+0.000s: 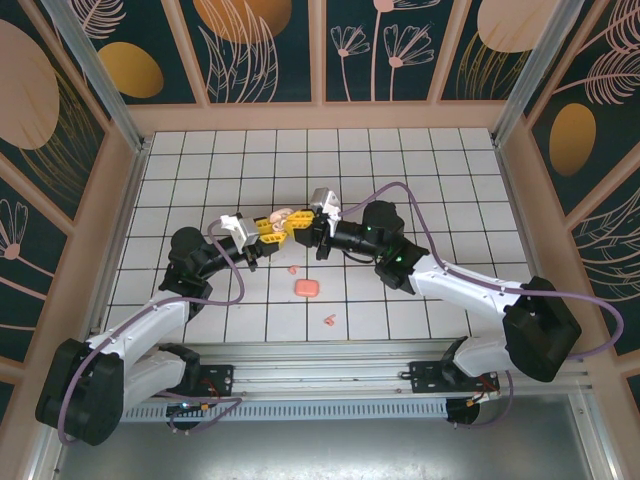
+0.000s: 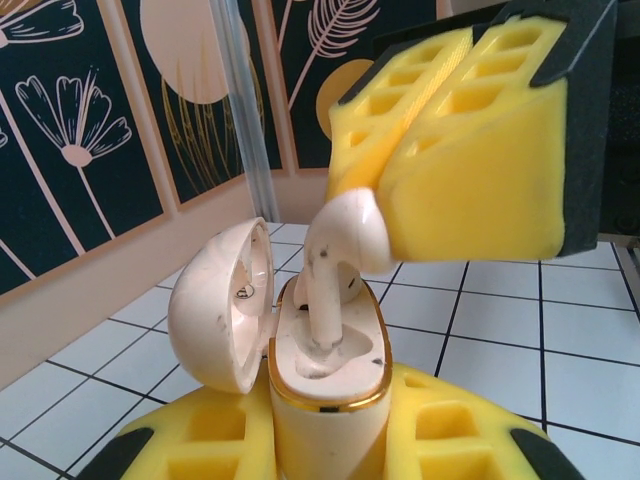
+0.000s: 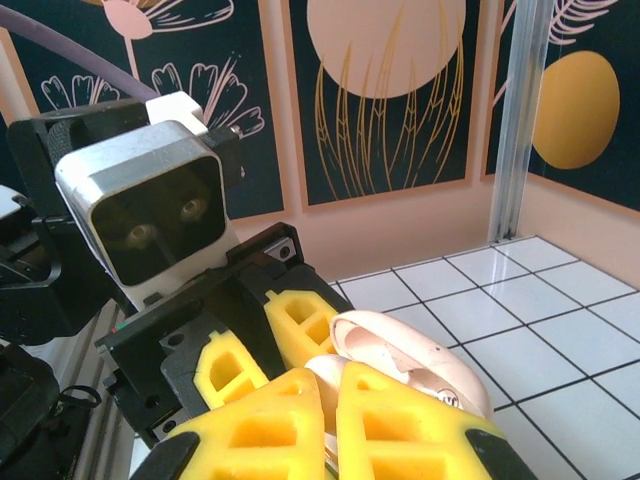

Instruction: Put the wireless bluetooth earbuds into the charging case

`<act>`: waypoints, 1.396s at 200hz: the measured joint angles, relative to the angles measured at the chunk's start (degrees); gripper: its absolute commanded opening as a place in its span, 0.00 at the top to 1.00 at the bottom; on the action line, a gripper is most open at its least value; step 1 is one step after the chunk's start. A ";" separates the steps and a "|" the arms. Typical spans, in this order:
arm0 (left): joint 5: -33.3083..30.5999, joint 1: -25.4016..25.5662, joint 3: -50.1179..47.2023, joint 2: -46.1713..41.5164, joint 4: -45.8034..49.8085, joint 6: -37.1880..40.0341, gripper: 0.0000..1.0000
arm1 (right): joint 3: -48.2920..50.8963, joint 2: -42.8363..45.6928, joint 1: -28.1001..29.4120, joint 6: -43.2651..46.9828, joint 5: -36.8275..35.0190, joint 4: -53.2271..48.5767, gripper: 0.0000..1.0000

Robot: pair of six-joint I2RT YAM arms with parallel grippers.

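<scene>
Right gripper [image 2: 378,190] pinched narrow on a cream earbud [image 2: 335,260], fingertips clamped on the bud's head; left gripper [image 1: 270,227] closed on the cream case [image 2: 322,425], holding it upright with the lid [image 2: 220,310] swung open to the left; bud's stem is down in one well of the case, head sits above the gold rim and leans a little, so I'd call it partly seated, not home; whether the neighbouring well is filled I cannot tell; my read on progress: early to mid; this cream bud needs a final push and release, then the lid shut; two pink buds lie loose on the table [image 1: 450,200], one [image 1: 292,268] just far-left of the pink case [image 1: 307,287], the other [image 1: 328,321] nearer, just right of it; pink case rests on the tiles, nothing gripping it, so that pair looks undone; pose: both arms reach in from the near corners with elbows bent, wrists meeting a little left of mid-table above the tiles; right wrist comes in from the right over the case, left one from the left under it, fingertips almost touching.
</scene>
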State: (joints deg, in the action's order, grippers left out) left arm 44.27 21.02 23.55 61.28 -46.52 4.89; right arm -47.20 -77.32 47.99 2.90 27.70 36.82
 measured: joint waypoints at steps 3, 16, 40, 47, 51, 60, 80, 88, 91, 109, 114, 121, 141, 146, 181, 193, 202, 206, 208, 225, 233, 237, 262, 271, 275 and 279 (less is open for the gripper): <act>0.00 0.00 0.00 0.00 0.00 0.02 0.84 | -0.04 0.00 0.00 -0.02 0.13 0.24 0.92; 0.00 0.00 0.00 0.00 0.00 0.04 0.84 | -0.44 -0.09 0.00 0.00 0.66 0.76 0.92; 0.00 0.00 0.00 0.00 0.00 0.04 0.84 | -1.05 -0.17 0.00 0.00 1.38 1.36 0.92; 0.00 0.00 0.00 0.00 0.00 0.04 0.84 | -1.20 -0.35 0.02 0.00 1.75 1.53 0.92; 0.00 0.00 0.00 0.00 0.00 0.04 0.84 | -1.31 -0.46 0.02 0.00 1.92 1.57 0.92; 0.00 0.00 0.00 0.00 0.00 0.04 0.84 | -1.42 -0.76 0.00 0.00 2.32 1.70 0.92; 0.00 0.00 0.00 0.00 0.00 0.04 0.84 | -1.42 -1.62 0.02 0.02 2.80 1.68 0.92; 0.00 0.00 0.00 0.00 0.00 0.04 0.84 | -1.42 -1.95 0.02 0.07 2.91 1.51 0.92; 0.00 0.00 0.00 0.00 0.00 0.04 0.84 | -1.42 -2.03 0.02 0.15 2.97 1.49 0.92; 0.00 0.00 0.00 0.00 0.00 0.04 0.84 | -1.42 -2.34 0.02 0.20 3.32 1.25 0.92; 0.02 0.00 0.00 0.00 0.00 0.04 0.84 | -1.42 -2.36 0.02 0.22 3.37 1.20 0.92; 0.02 0.00 0.00 0.00 0.00 0.04 0.84 | -1.42 -2.36 0.02 0.22 3.41 1.07 0.92; 0.02 0.00 0.00 -0.02 0.02 0.07 0.84 | -1.42 -2.36 0.02 0.39 3.43 0.76 0.92; 0.02 0.00 0.00 -0.02 0.04 0.04 0.84 | -1.42 -2.36 0.02 0.48 3.43 0.61 0.92; 0.26 0.00 0.00 -0.02 0.13 0.07 0.84 | -2.60 -2.36 0.02 2.60 4.09 -2.67 0.92; 0.35 0.00 0.00 -0.02 0.20 0.07 0.84 | -3.43 -2.36 0.00 3.74 4.52 -4.66 0.91; 0.50 0.00 0.00 -0.02 0.31 0.04 0.84 | -4.02 -2.36 0.00 4.57 4.83 -6.14 0.91; 0.59 0.00 0.00 -0.02 0.33 0.04 0.84 | -4.33 -2.36 -0.02 4.98 4.92 -6.86 0.91; 0.63 0.00 0.00 0.00 0.35 0.04 0.84 | -4.42 -2.36 -0.04 5.18 4.94 -7.10 0.91; 0.70 -0.02 0.00 -0.02 0.50 0.04 0.84 | -5.51 -2.36 -0.28 6.73 5.35 -9.70 0.90; 0.70 -0.02 0.00 -0.02 0.59 0.04 0.84 | -6.05 -2.36 -0.39 7.32 5.49 -10.97 0.88; 0.70 -0.02 0.00 0.00 0.63 0.04 0.84 | -6.32 -2.36 -0.42 7.76 5.60 -11.52 0.87; 0.70 0.00 0.00 -0.02 0.92 0.07 0.84 | -7.17 -2.36 -0.79 8.94 6.12 -13.90 0.81; 0.70 0.00 0.00 -0.02 1.18 0.11 0.84 | -7.28 -2.36 -0.87 9.27 6.45 -14.29 0.81; 0.70 0.00 0.00 0.00 1.36 0.22 0.84 | -7.34 -2.36 -0.94 9.27 6.45 -14.53 0.80; 0.70 0.00 0.00 -0.02 1.40 0.26 0.84 | -7.45 -2.40 -0.98 9.25 6.51 -14.84 0.80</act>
State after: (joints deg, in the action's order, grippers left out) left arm 44.97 21.02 23.55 61.25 -45.12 5.15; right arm -54.65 -79.72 47.00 12.14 34.22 21.98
